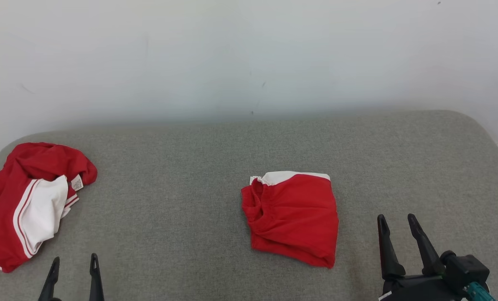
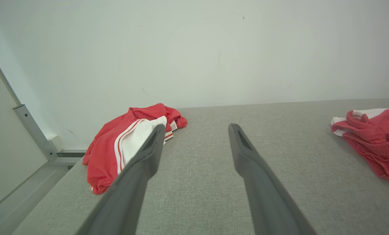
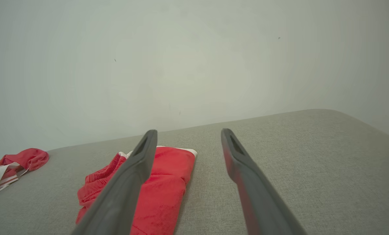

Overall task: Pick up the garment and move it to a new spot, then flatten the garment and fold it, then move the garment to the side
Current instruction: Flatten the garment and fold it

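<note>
A red and white garment point(image 1: 293, 217) lies folded into a compact block near the middle of the grey surface point(image 1: 182, 175); it shows at the right edge in the left wrist view point(image 2: 374, 140) and behind the left finger in the right wrist view point(image 3: 168, 182). A second red and white garment point(image 1: 31, 200) lies crumpled at the far left point(image 2: 126, 143) point(image 3: 15, 163). My left gripper point(image 1: 74, 261) stands open at the lower left, below the crumpled one, holding nothing point(image 2: 196, 129). My right gripper point(image 1: 397, 219) is open to the right of the folded garment, empty point(image 3: 188, 133).
A white wall point(image 1: 249, 54) runs along the back of the grey padded surface. The surface's rounded corner point(image 1: 474, 125) is at the far right. A metal frame point(image 2: 31, 130) stands off the left edge.
</note>
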Controlling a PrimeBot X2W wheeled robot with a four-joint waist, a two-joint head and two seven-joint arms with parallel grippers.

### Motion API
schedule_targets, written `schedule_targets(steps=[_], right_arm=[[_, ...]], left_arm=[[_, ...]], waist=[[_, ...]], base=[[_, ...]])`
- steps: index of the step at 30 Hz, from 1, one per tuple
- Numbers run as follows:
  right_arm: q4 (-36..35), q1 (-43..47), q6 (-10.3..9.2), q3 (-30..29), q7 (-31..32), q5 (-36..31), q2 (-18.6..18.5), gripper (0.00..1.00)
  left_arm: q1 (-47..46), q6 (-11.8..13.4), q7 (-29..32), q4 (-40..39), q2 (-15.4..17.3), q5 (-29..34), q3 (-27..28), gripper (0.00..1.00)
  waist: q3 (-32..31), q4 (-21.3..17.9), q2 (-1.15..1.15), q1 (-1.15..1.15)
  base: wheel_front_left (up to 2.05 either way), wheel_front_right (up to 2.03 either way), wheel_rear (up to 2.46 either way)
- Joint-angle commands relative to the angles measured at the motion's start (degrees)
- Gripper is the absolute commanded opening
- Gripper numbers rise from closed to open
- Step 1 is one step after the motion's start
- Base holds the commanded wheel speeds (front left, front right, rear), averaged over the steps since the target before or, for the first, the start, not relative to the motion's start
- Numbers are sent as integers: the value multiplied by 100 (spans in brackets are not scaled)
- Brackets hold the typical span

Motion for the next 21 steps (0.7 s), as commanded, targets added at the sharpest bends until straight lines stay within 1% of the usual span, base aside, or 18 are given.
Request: schedule_targets(steps=[1, 5, 12, 18, 21], right_arm=[[-40, 114, -14, -60, -5, -57, 61, 100], [-105, 278, -14, -172, -5, -210, 159, 100], [-50, 407, -14, -199, -5, -414, 238, 100], [17, 441, -14, -241, -5, -459, 287, 100], [48, 438, -14, -243, -5, -440, 293, 100]], left_arm=[[110, 15, -19, 16, 53, 24, 28, 100], [176, 36, -19, 34, 104, 94, 2, 100], [215, 57, -19, 102, 225, 140, 10, 100], [271, -52, -19, 29, 325, 13, -28, 100], [370, -153, -19, -22, 350, -122, -57, 100]], waist=[[-49, 46, 0, 1], [-107, 112, 0, 1], [-187, 201, 0, 1], [-229, 309, 0, 1], [-234, 349, 0, 1]], base=[[0, 0, 0], [0, 0, 0], [0, 0, 0], [0, 0, 0], [0, 0, 0]])
